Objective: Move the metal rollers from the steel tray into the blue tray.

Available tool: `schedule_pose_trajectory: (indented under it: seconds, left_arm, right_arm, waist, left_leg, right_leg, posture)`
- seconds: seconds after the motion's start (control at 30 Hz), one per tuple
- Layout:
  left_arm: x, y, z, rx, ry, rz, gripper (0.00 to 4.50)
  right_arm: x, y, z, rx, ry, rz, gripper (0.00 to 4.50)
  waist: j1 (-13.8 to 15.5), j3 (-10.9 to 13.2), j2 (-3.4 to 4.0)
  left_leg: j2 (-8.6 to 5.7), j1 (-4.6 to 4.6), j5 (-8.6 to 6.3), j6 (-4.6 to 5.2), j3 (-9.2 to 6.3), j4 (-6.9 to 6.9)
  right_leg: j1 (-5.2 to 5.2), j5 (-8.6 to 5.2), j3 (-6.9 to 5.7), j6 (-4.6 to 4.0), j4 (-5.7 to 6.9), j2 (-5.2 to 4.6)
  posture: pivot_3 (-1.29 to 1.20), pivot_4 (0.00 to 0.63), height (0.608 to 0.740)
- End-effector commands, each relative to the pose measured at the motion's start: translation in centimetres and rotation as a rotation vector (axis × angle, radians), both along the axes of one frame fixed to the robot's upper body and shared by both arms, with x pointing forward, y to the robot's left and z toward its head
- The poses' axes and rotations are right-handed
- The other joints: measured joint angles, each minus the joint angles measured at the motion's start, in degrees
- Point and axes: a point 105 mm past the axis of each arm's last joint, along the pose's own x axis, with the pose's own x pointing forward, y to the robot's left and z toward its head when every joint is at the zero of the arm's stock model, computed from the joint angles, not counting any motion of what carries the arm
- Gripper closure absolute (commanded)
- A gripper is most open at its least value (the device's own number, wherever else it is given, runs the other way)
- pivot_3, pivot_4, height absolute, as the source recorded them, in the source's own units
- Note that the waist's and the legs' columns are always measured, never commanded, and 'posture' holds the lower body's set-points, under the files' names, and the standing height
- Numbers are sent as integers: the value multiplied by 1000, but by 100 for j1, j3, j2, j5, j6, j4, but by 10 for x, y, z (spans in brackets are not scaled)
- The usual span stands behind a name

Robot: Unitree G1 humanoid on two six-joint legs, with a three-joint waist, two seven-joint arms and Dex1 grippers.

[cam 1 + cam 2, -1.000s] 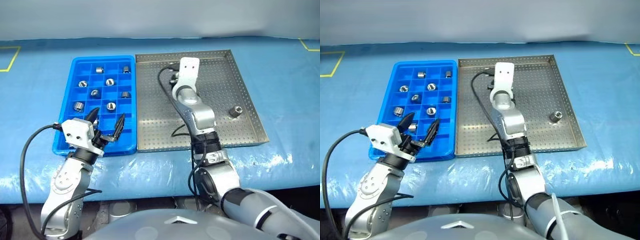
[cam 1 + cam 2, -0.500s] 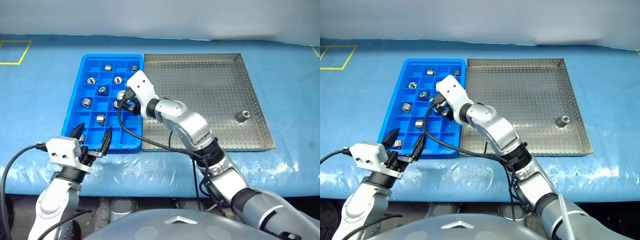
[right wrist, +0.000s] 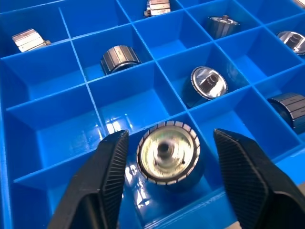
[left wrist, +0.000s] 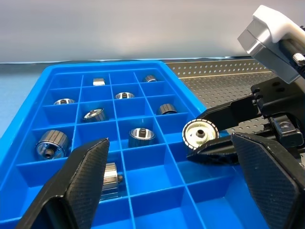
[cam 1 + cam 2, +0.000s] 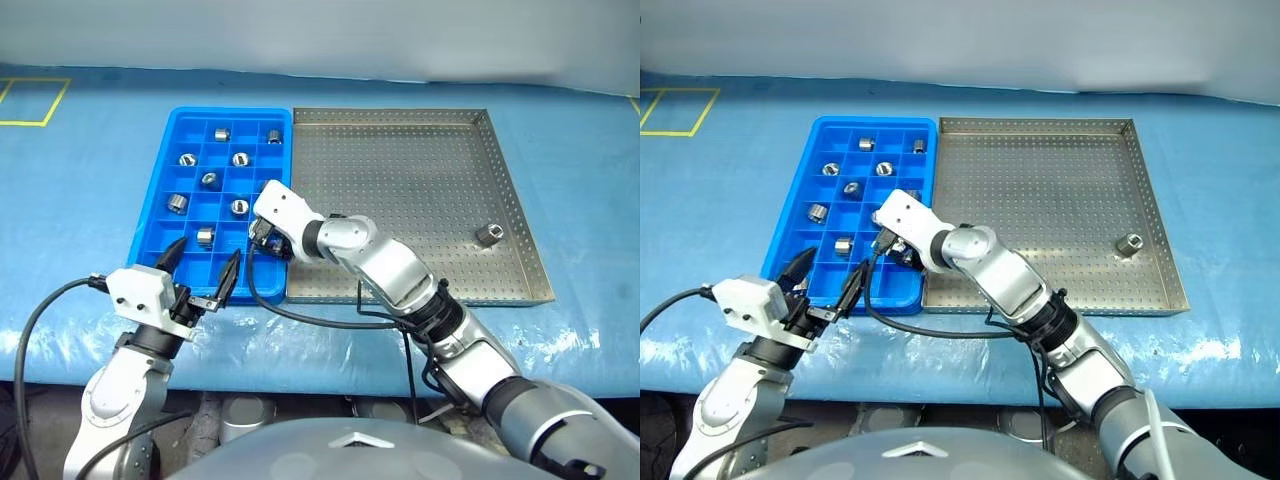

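The right tool (image 3: 164, 176) is spread over the blue tray (image 5: 150, 215), a roller (image 3: 167, 151) loose between its fingers. The left tool (image 5: 200, 280) is spread. 1 roller (image 5: 489, 234) lies in the steel tray (image 5: 400, 150).

The blue tray (image 5: 150, 215) lies left of the steel tray (image 5: 400, 180), where one roller (image 5: 489, 234) rests.

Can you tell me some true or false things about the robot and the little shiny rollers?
1. Just one metal roller lies in the steel tray. True.
2. The left gripper is holding a roller. False: it is open and empty.
3. The right gripper is over the blue tray, with a roller between its open fingers. True.
4. The blue tray has nothing in it. False: several rollers sit in its little compartments.
5. The blue tray is on the right of the steel tray. False: it is on the left.
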Motion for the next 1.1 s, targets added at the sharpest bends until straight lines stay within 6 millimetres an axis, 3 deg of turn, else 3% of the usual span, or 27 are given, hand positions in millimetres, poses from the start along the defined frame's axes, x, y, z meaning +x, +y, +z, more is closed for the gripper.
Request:
schedule_pose_trajectory:
  seconds: [0.03,0.07,0.17,0.27,0.37,0.57,0.77,0.93,1.0,1.1]
  left_arm:
    - [2,-4,3,-12,-8,-32,0]
    - [3,-6,3,-12,-6,-41,0]
    - [5,-10,1,-12,-1,-67,0]
    - [8,-14,1,-17,-2,-93,0]
    - [12,-17,1,-21,-2,-113,0]
    - [18,-24,1,-27,-5,-157,0]
    - [25,-27,1,-25,-9,-186,0]
    - [28,-31,0,-26,-10,-209,0]
    - [29,-32,0,-26,-11,-212,0]
    - [30,-32,0,-29,-11,-213,0]
  right_arm:
    - [-2,-6,-4,12,54,-34,387]
    - [-2,-7,-3,19,60,-41,60]
    - [-1,-10,-1,44,70,-68,23]
    - [12,-15,16,179,62,-195,23]
    - [43,-39,40,335,-59,-494,23]
    - [69,-99,47,453,-127,-1058,23]
    - [65,-146,45,446,-279,-1436,23]
    - [54,-154,23,378,-241,-1574,23]
    - [46,-155,9,404,-114,-1671,23]
    - [38,-164,4,392,-108,-1809,23]
  waist:
    - [-15,0,0]
    - [-17,0,0]
    - [-24,-1,0]
    - [-37,-1,0]
    - [-91,1,1]
    - [-218,0,1]
    - [-402,1,4]
    - [-516,0,6]
    - [-535,2,8]
    - [-549,1,8]
  left_leg:
    - [0,0,0,0,0,0]
    - [0,0,0,0,0,1]
    - [0,0,4,-6,-7,2]
    - [-1,0,4,-7,-8,3]
    - [2,-2,7,-11,-16,2]
    - [-1,-11,11,-20,-17,-2]
    - [-1,-15,11,-20,-14,-7]
    - [0,-15,11,-19,-14,-7]
    - [-1,-15,11,-19,-13,-5]
    - [-2,-16,11,-19,-13,0]
  right_leg:
    - [0,0,0,0,0,0]
    - [1,0,-1,0,0,0]
    - [4,0,-7,0,0,0]
    - [5,0,-8,0,1,-1]
    - [3,0,-15,0,3,1]
    - [-3,1,-17,0,3,-3]
    - [-11,1,-14,-1,4,-5]
    - [-12,1,-12,-1,9,-4]
    - [-12,1,-11,-1,10,-4]
    - [-10,1,-10,-1,12,-5]
  posture:
    - [149,150,740]
    - [142,150,740]
    - [123,150,740]
    - [103,150,740]
    - [82,150,740]
    - [36,150,740]
    - [-2,150,740]
    - [-23,150,740]
    - [-25,150,740]
    - [-28,150,740]
